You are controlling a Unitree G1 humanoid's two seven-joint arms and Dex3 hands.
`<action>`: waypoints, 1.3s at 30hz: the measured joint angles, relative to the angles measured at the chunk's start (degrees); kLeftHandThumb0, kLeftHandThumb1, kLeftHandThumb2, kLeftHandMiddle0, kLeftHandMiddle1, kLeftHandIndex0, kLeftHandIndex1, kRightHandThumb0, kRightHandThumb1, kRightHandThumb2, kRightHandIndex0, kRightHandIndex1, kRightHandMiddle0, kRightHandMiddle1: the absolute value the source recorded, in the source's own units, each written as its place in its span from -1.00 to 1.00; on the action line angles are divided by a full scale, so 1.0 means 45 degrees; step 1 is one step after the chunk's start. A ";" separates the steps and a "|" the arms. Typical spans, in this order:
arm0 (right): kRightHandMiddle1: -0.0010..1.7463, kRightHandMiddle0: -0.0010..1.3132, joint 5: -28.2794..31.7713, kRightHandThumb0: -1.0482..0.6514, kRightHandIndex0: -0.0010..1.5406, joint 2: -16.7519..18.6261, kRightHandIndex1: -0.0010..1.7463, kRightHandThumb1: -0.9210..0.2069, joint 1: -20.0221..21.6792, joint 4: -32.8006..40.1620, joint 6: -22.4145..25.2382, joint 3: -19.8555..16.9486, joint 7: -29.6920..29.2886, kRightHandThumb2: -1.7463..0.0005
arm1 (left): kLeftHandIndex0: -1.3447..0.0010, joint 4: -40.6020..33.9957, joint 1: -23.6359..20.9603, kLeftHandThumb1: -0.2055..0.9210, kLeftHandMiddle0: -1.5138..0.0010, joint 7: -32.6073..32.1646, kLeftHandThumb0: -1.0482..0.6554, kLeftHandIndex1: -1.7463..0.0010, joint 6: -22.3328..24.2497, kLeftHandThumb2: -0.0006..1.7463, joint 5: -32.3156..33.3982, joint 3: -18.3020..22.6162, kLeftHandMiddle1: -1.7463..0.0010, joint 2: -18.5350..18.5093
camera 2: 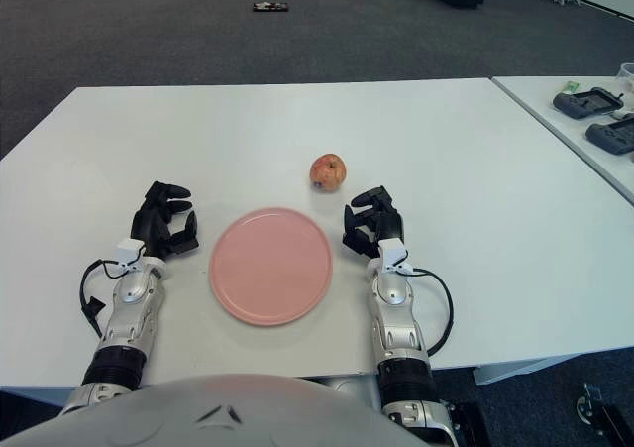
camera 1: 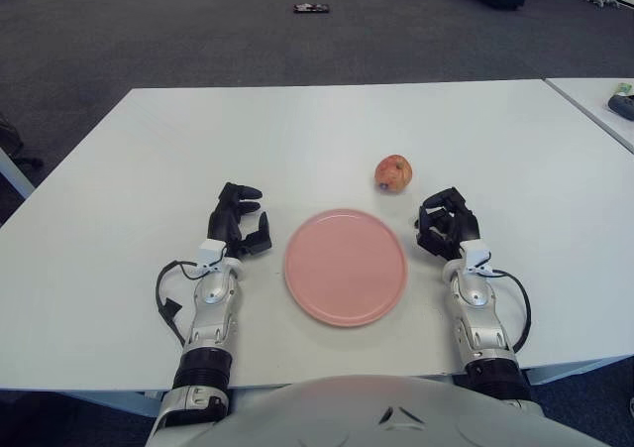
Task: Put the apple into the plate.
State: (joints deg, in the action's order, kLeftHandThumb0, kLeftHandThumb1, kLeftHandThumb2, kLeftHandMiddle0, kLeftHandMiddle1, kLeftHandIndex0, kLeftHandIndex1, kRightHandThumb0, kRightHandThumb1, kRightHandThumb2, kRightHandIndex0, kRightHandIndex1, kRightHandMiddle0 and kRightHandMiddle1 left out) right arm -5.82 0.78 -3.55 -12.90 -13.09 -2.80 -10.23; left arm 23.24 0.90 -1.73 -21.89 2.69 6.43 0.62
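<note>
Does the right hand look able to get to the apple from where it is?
Probably yes: the apple sits just beyond the right hand, with bare table between them.

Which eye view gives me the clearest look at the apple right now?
Either works; the left eye view shows the apple whole and unblocked, just beyond the plate and ahead of the right hand. The right eye view shows it equally whole, only shifted leftward.

The apple (camera 1: 393, 172) stands alone on the table (camera 1: 297, 130), free on all sides. Only the plate (camera 1: 346, 266) lies near.
</note>
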 measured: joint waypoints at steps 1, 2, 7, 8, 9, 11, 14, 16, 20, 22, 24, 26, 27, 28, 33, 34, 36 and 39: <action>1.00 -0.35 -0.0019 -0.25 -0.19 -0.0002 0.72 -0.34 0.0008 0.0000 -0.0002 0.0000 -0.0015 -0.19 | 0.30 0.0001 -0.0001 -0.21 0.15 0.0000 0.22 -0.99 0.0000 0.63 0.0008 0.0001 -1.00 0.0003; 1.00 -0.34 -0.0060 -0.25 -0.19 -0.0013 0.72 -0.33 0.0030 0.0000 -0.0037 0.0003 -0.0052 -0.20 | 0.30 0.0004 -0.0016 -0.21 0.15 0.0002 0.22 -0.99 0.0000 0.63 0.0026 0.0002 -1.00 0.0010; 1.00 -0.44 -0.0095 -0.23 -0.26 -0.0170 0.72 -0.49 0.0127 -0.0125 -0.0260 0.0031 -0.0007 -0.05 | 0.33 0.0013 -0.0027 -0.19 0.16 0.0008 0.22 -0.99 0.0001 0.61 0.0070 0.0013 -1.00 0.0029; 1.00 -0.48 -0.0109 -0.22 -0.27 -0.0259 0.72 -0.57 0.0165 -0.0185 -0.0326 0.0050 0.0072 0.01 | 0.33 0.0015 -0.0030 -0.18 0.16 0.0009 0.22 -0.99 0.0001 0.61 0.0074 0.0015 -1.00 0.0035; 1.00 -0.51 -0.0153 -0.21 -0.29 -0.0403 0.71 -0.62 0.0224 -0.0247 -0.0400 0.0074 0.0177 0.06 | 0.33 0.0020 -0.0032 -0.18 0.16 0.0010 0.22 -0.99 0.0000 0.61 0.0078 0.0015 -1.00 0.0040; 1.00 -0.60 -0.0419 -0.20 -0.33 -0.0694 0.67 -0.79 0.0345 -0.0283 -0.0515 0.0119 0.0303 0.21 | 0.33 0.0025 -0.0037 -0.18 0.16 0.0016 0.22 -0.99 -0.0005 0.60 0.0086 0.0020 -1.00 0.0043; 1.00 -0.67 -0.0861 -0.19 -0.42 -0.1268 0.61 -0.92 0.0597 -0.0051 -0.0698 0.0210 0.0528 0.33 | 0.33 0.0052 -0.0037 -0.18 0.16 0.0032 0.22 -0.99 -0.0040 0.61 0.0108 0.0047 -1.00 0.0040; 1.00 -0.69 -0.1037 -0.18 -0.48 -0.1639 0.58 -0.96 0.0675 0.0518 -0.0668 0.0272 0.0809 0.36 | 0.33 0.0061 -0.0034 -0.18 0.16 0.0033 0.22 -0.99 -0.0063 0.61 0.0115 0.0055 -1.00 0.0039; 0.77 -0.85 -0.1321 -0.37 -0.79 -0.2350 0.48 -0.81 0.1047 0.1109 -0.0718 0.0468 0.1375 0.14 | 0.32 0.0117 -0.0041 -0.21 0.14 0.0034 0.22 -0.99 -0.0086 0.63 0.0112 0.0059 -1.00 0.0044; 0.53 -0.92 -0.1644 -0.51 -0.89 -0.2803 0.29 -0.69 0.1263 0.1133 -0.0682 0.0652 0.1787 0.02 | 0.34 0.0159 -0.0052 -0.19 0.14 0.0030 0.22 -0.99 -0.0118 0.62 0.0084 0.0049 -1.00 0.0049; 0.39 -0.96 -0.2087 -0.59 -0.95 -0.3367 0.16 -0.63 0.1554 0.1069 -0.0563 0.0912 0.2294 -0.02 | 0.36 0.0193 -0.0062 -0.18 0.15 0.0023 0.22 -1.00 -0.0179 0.61 0.0053 0.0045 -1.00 0.0047; 0.18 -0.98 -0.2477 -0.69 -0.98 -0.3856 -0.06 -0.57 0.1882 0.0962 -0.0435 0.1068 0.2640 0.00 | 0.36 0.0228 -0.0079 -0.17 0.15 -0.0003 0.22 -1.00 -0.0206 0.61 0.0021 0.0044 -1.00 0.0049; 0.12 -0.99 -0.2653 -0.71 -0.98 -0.4069 -0.14 -0.56 0.2076 0.0899 -0.0357 0.1129 0.2750 0.01 | 0.35 0.0244 -0.0084 -0.19 0.14 -0.0018 0.22 -1.00 -0.0226 0.62 0.0011 0.0044 -1.00 0.0048; -0.05 -0.99 -0.2870 -0.75 -0.99 -0.4267 -0.35 -0.54 0.2229 0.0877 -0.0267 0.1182 0.2824 0.03 | 0.33 0.0260 -0.0087 -0.23 0.13 -0.0026 0.22 -1.00 -0.0242 0.64 0.0006 0.0043 -1.00 0.0049; -0.57 -1.00 -0.3793 -0.84 -1.00 -0.5000 -0.83 -0.50 0.3105 0.0636 0.0123 0.1593 0.3076 0.09 | 0.28 0.0290 -0.0089 -0.28 0.10 -0.0083 0.22 -1.00 -0.0304 0.69 -0.0083 0.0052 -1.00 0.0042; -0.67 -1.00 -0.3965 -0.86 -1.00 -0.5048 -0.89 -0.46 0.3360 0.0405 0.0221 0.1694 0.3111 0.10 | 0.28 0.0306 -0.0091 -0.28 0.10 -0.0111 0.22 -1.00 -0.0304 0.68 -0.0119 0.0053 -1.00 0.0035; -0.83 -1.00 -0.4167 -0.89 -1.00 -0.5092 -0.94 -0.43 0.3830 -0.0086 0.0442 0.1878 0.3136 0.10 | 0.28 0.0330 -0.0096 -0.28 0.10 -0.0159 0.22 -1.00 -0.0304 0.68 -0.0175 0.0052 -1.00 0.0040; -0.96 -1.00 -0.4723 -0.94 -1.00 -0.5102 -0.99 -0.36 0.4595 -0.0788 0.0945 0.2274 0.3144 0.12 | 0.28 0.0334 -0.0103 -0.28 0.11 -0.0212 0.22 -1.00 -0.0306 0.68 -0.0209 0.0050 -1.00 0.0060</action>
State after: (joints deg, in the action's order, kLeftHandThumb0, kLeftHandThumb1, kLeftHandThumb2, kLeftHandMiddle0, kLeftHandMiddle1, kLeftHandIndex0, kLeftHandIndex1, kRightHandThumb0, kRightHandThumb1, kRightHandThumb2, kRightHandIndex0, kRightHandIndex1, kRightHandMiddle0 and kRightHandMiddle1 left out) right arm -27.08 -22.18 17.13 -16.44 -8.84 7.43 3.91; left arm 24.75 0.43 -2.68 -23.26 1.75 6.65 0.90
